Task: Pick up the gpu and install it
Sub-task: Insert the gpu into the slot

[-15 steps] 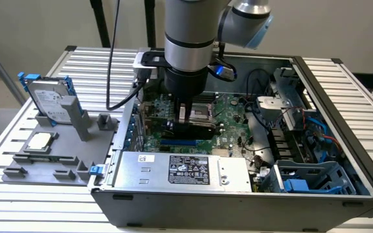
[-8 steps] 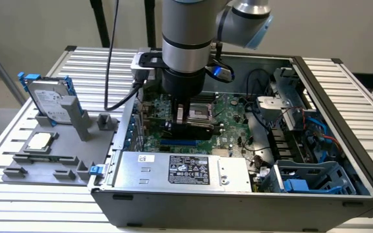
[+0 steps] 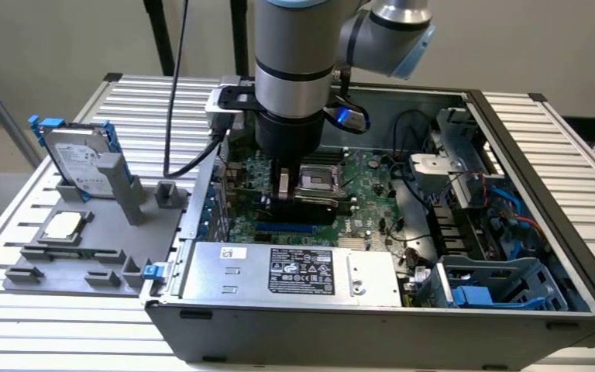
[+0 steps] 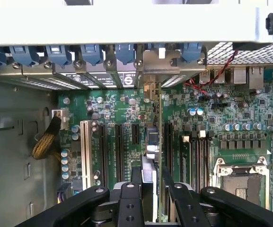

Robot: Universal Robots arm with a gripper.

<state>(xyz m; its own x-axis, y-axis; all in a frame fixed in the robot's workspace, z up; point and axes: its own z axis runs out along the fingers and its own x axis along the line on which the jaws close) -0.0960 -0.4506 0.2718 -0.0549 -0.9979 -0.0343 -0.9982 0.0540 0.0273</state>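
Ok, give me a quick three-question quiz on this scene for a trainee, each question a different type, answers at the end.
1. True or false: the hard drive stands on the grey fixture, outside the computer case.
2. Multiple choice: what sits between the fingers of the gripper above the motherboard? A) a cable B) the gpu C) a fan
3. Short answer: which small square silver part lies on the fixture, nearer the exterior camera than the hard drive?

Key: 1 true; 2 B; 3 the CPU chip.
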